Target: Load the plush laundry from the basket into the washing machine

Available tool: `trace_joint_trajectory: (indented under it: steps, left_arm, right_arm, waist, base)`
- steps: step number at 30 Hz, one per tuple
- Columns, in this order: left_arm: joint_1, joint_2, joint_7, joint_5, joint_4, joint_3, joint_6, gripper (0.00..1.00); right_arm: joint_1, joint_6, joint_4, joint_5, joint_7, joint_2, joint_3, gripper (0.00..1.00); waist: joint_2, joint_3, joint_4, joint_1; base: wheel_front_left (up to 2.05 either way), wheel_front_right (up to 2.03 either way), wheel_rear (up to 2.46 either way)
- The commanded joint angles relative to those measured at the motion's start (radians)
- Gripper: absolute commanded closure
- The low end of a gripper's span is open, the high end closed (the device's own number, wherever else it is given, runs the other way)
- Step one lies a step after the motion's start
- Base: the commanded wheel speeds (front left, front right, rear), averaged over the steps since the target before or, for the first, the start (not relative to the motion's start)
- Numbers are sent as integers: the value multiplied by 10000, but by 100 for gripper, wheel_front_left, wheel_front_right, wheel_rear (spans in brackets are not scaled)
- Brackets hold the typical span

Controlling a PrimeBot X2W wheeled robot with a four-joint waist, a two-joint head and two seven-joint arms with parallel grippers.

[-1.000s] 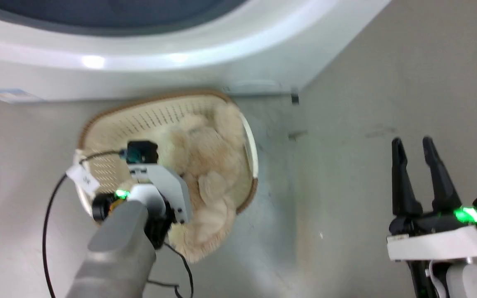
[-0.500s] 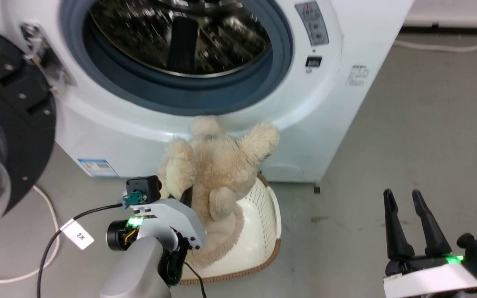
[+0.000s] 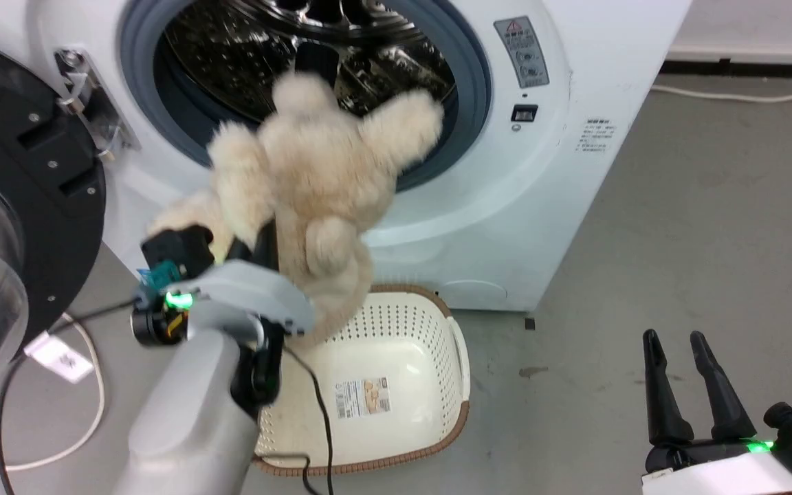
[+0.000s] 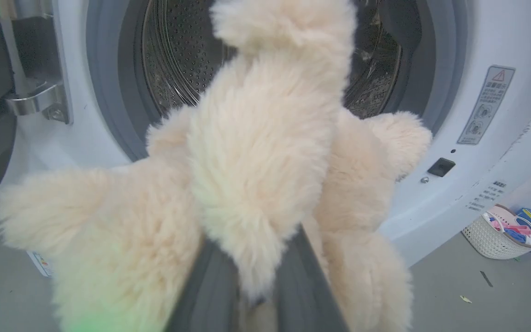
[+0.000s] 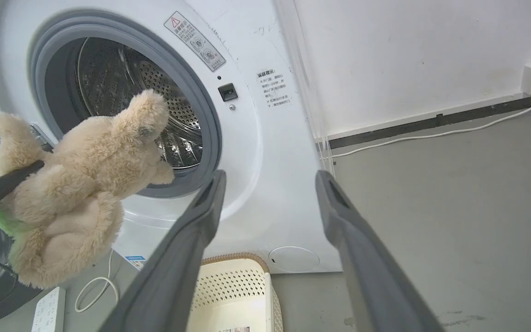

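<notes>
The plush laundry point(image 3: 313, 172), a fluffy cream bundle with limb-like lobes, hangs in the air in front of the washing machine point(image 3: 547, 199), level with its open porthole. My left gripper point(image 3: 264, 237) is shut on its lower part, and the dark fingers point(image 4: 302, 276) vanish into the pile. Inside the porthole is the shiny perforated drum point(image 4: 173, 60). The cream basket point(image 3: 461, 371) stands on the floor below with a paper label on its bare bottom. My right gripper point(image 3: 674, 340) hovers open and unladen at the lower right, well away from the plush laundry point(image 5: 76, 193).
The black-rimmed glass door point(image 3: 25, 192) is swung open at the left, close to my left arm. A white cable and power strip point(image 3: 59, 357) lie on the floor beneath it. A small basket of pegs point(image 4: 500, 230) sits right of the washer. Bare grey floor point(image 3: 712, 240) lies right.
The head camera has tilted up. My left gripper has lifted the plush laundry out of the basket and up to the porthole. The right gripper stays open in place.
</notes>
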Motion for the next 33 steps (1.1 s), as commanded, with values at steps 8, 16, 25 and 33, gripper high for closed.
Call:
trace_joint_trajectory:
  steps: [8, 16, 25, 33]
  left_arm:
    - [-1424, 59, -177, -131, 381, 325, 46, 100]
    - [-3474, 490, -332, 93, 1356, 716, -140, 100]
    - [-5055, 947, -372, 733, 1783, 733, -339, 100]
    - [-6233, 1426, -375, 1505, 1921, 526, -447, 100]
  right_arm:
    - [-206, -7, -209, -180, -44, -2, 29, 0]
    - [-700, -7, -474, -256, -44, -2, 90, 0]
    - [-1176, -7, -694, -127, -44, -2, 301, 0]
    - [-1382, -7, -839, 102, -44, -2, 481, 0]
  waist:
    - [0, 898, -161, 0]
    - [0, 2230, -559, 0]
    - [0, 3278, -1138, 0]
    - [0, 3997, -1683, 0]
  base:
    - [0, 0, 0]
    - [0, 0, 0]
    - [0, 0, 0]
    - [0, 0, 0]
